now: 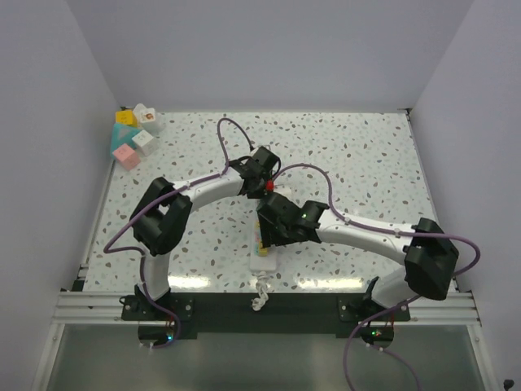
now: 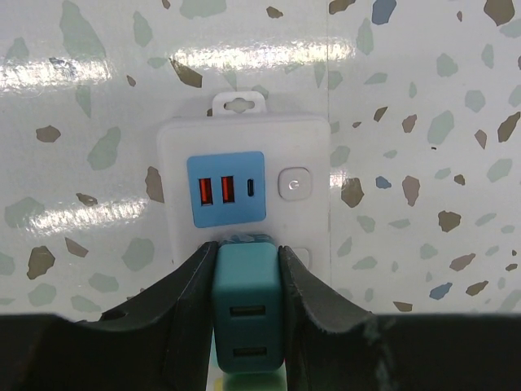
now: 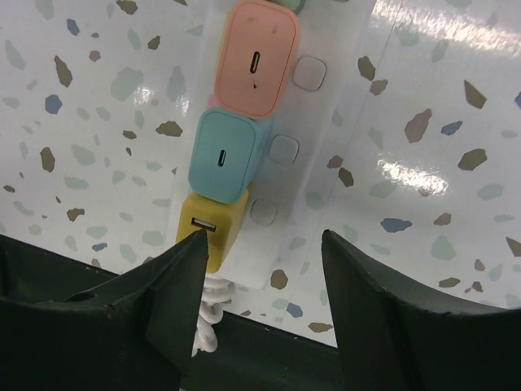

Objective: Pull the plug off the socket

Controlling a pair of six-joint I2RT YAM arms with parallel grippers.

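Speckled terrazzo covers the table [image 1: 366, 163], with plain pale walls on three sides. The socket [image 1: 262, 259] lies near the table's near edge, between the two arm bases, its length running away from them.

The left end effector [image 2: 247, 251] is over the socket's far end and grips the plug [image 2: 248, 314], a teal block with two ports on top; both fingers [image 2: 195, 285] press flat against its sides. The plug sits on the socket just beside a blue panel [image 2: 226, 189] with two orange ports, and a round button [image 2: 293, 183] is beside that panel.

The right end effector [image 3: 264, 238] hangs over the socket's near end with its fingers spread and nothing between them. One fingertip is close to a yellow plug [image 3: 213, 228], the last in a row with a light teal plug [image 3: 224, 156] and a pink plug [image 3: 260, 57]. A white coiled cable [image 3: 207, 314] leaves the socket at that end. Coloured blocks [image 1: 132, 134] sit well apart from the socket, in the far left corner.
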